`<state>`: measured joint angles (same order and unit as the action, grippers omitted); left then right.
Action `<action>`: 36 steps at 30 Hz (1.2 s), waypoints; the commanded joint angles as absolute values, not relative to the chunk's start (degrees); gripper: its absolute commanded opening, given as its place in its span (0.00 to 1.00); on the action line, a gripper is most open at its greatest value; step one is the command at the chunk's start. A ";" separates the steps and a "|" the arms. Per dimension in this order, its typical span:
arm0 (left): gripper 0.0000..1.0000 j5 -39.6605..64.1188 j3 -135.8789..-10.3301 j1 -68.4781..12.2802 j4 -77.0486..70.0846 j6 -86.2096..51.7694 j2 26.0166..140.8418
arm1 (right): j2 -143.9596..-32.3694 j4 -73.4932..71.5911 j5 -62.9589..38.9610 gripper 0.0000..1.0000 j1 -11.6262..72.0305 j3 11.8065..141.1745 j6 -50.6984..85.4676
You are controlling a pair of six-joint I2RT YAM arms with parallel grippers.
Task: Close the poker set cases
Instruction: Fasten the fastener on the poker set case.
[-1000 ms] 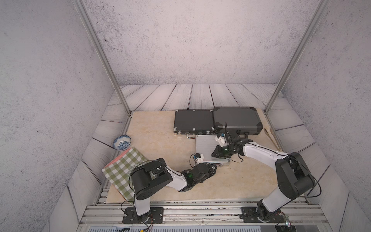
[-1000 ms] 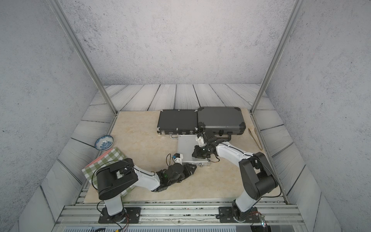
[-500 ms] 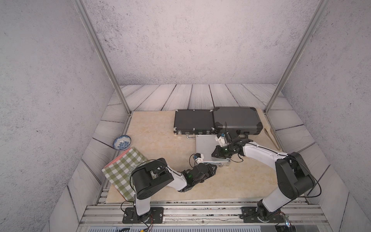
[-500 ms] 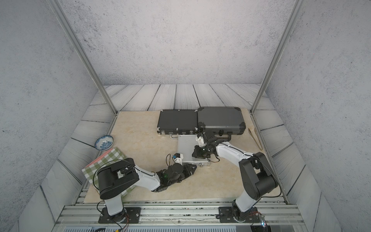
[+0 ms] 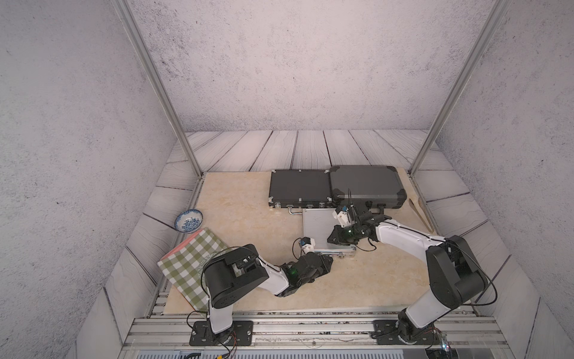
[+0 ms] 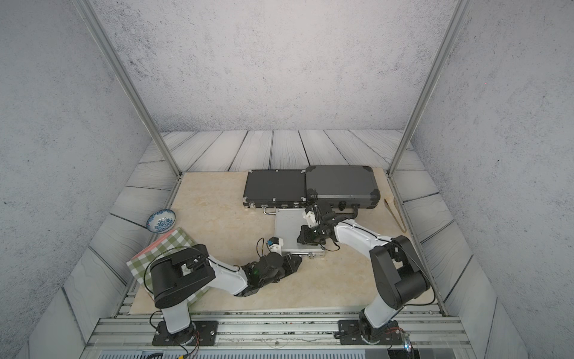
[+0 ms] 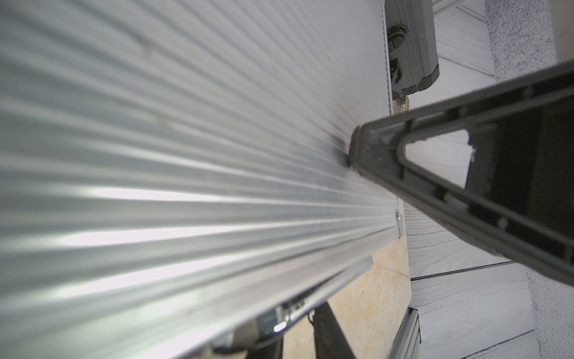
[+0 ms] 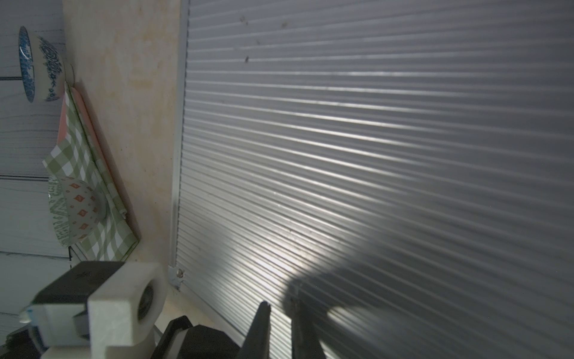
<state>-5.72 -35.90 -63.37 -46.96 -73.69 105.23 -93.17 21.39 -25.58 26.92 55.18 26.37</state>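
Note:
A silver ribbed case [image 5: 316,223] [image 6: 287,225] lies in the middle of the mat with its lid down. My right gripper [image 5: 334,237] [image 8: 279,307] is shut, its tips resting on the ribbed lid [image 8: 372,124]. One right finger [image 7: 357,149] shows touching the lid in the left wrist view. My left gripper [image 5: 327,262] [image 7: 298,326] sits low at the case's front edge by a shiny latch [image 7: 279,326]. Its tips are hidden under the rim. Two black cases [image 5: 299,188] [image 5: 366,185] lie shut side by side behind.
A blue-patterned bowl [image 5: 188,220] stands at the mat's left edge. A green checked cloth [image 5: 192,264] lies at the front left, with an orange-patterned bowl [image 8: 80,211] on it. Wooden tongs [image 5: 421,214] lie along the right edge. Metal posts rise at the back corners.

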 commanded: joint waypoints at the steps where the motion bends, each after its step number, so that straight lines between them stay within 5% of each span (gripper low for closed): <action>1: 0.21 -5.66 -36.83 -63.21 -51.48 -73.20 104.33 | -98.88 33.67 -20.04 0.17 27.56 50.36 26.28; 25: 0.29 -12.41 -40.83 -62.14 -42.54 -78.83 101.83 | -98.92 33.05 -20.30 0.17 27.58 49.92 26.37; 36: 0.23 -12.70 -40.64 -61.53 -39.99 -81.24 101.65 | -98.96 32.35 -20.65 0.17 27.56 49.48 26.44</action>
<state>-8.34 -38.79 -63.37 -38.65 -79.94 102.91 -93.27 20.40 -26.15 26.92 54.78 26.41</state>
